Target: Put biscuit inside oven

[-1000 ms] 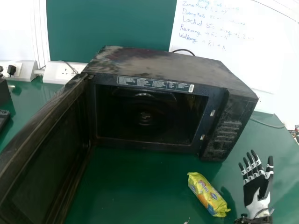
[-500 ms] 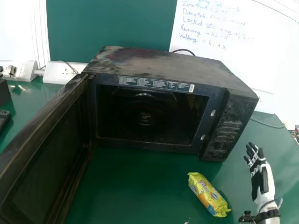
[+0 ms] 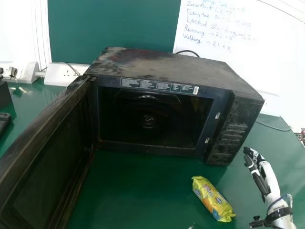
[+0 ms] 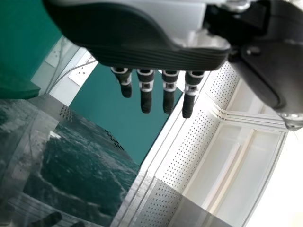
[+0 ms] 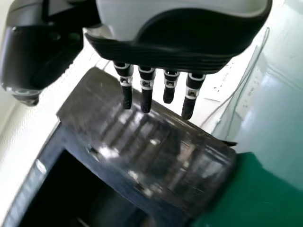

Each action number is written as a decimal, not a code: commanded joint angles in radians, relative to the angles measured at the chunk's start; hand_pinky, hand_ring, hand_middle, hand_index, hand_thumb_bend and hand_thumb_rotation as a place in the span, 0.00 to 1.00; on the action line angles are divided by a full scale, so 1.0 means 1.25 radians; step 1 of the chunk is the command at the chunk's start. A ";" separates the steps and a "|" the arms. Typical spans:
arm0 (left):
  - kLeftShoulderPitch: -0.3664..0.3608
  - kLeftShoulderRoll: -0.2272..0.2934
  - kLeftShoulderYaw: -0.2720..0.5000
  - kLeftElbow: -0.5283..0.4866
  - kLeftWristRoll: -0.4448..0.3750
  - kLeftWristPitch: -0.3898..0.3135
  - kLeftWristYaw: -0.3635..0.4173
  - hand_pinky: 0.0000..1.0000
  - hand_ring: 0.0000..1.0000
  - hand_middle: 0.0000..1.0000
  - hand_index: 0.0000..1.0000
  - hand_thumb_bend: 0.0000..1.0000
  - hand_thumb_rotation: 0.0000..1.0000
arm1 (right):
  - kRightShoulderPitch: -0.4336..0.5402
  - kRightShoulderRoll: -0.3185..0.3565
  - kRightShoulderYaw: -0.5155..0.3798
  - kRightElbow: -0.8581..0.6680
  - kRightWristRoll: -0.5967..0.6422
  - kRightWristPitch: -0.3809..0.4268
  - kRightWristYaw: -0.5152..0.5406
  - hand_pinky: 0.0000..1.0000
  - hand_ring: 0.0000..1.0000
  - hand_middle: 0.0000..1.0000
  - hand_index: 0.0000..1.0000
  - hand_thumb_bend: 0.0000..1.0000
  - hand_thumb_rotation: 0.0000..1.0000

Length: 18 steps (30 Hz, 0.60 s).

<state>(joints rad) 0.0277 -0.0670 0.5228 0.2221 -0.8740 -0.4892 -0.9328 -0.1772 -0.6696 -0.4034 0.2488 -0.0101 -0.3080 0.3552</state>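
Right hand [image 3: 259,180] of the robot is wide, above the tabletop [image 3: 138,191] near its right edge, beside the oven's front right corner and apart from it. In the right wrist view, this hand's fingers [image 5: 146,97] are straight and its thumb [image 5: 35,61] stands out well away from them, with the oven's front beyond. The left hand [image 4: 142,52], in its own wrist view, is wide too: straight fingers, a thumb set off to one side, and nothing held.

The biscuit packet [image 3: 212,199], in a yellow wrapper, lies on its side on the green tabletop, just in front of the oven's right-hand part and well apart from the right hand, to its left. It rests at a slant, one end turned towards the oven, the other towards the robot and the tabletop's right edge.

Beyond the packet, the black microwave oven [image 3: 167,64] stands upright towards the tabletop's far edge, its top dusty and smeared. Its control panel [image 3: 231,136] is on the right of the front, and a printed label strip [image 3: 157,85] runs above the dark opening. The door [image 3: 47,162] is swung wide at the left, reaching towards the robot. Behind the oven are a green board [image 3: 114,26] and a whiteboard [image 3: 248,57] with handwriting. A white socket strip [image 3: 59,74] sits at the tabletop's far edge, left of the oven.
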 commanded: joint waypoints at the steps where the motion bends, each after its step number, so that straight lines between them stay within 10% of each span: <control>1: 0.008 -0.012 -0.010 0.032 0.000 0.015 -0.003 0.88 0.94 0.97 0.91 0.94 0.65 | 0.011 -0.030 0.012 -0.017 -0.028 -0.007 -0.008 0.83 0.90 0.92 0.92 0.98 0.60; 13: 0.009 -0.018 -0.012 0.032 0.004 0.011 -0.005 0.90 0.95 0.97 0.91 0.95 0.64 | 0.050 -0.101 0.036 -0.066 -0.131 0.008 -0.018 0.73 0.83 0.88 0.89 1.00 0.56; 18: 0.009 -0.020 -0.015 0.030 0.011 0.007 0.000 0.90 0.95 0.97 0.91 0.95 0.66 | 0.076 -0.130 0.045 -0.105 -0.165 0.032 -0.007 0.84 0.89 0.90 0.90 1.00 0.54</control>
<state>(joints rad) 0.0274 -0.0740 0.5223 0.2238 -0.8658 -0.4986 -0.9362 -0.1026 -0.8103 -0.3547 0.1366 -0.2046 -0.2760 0.3363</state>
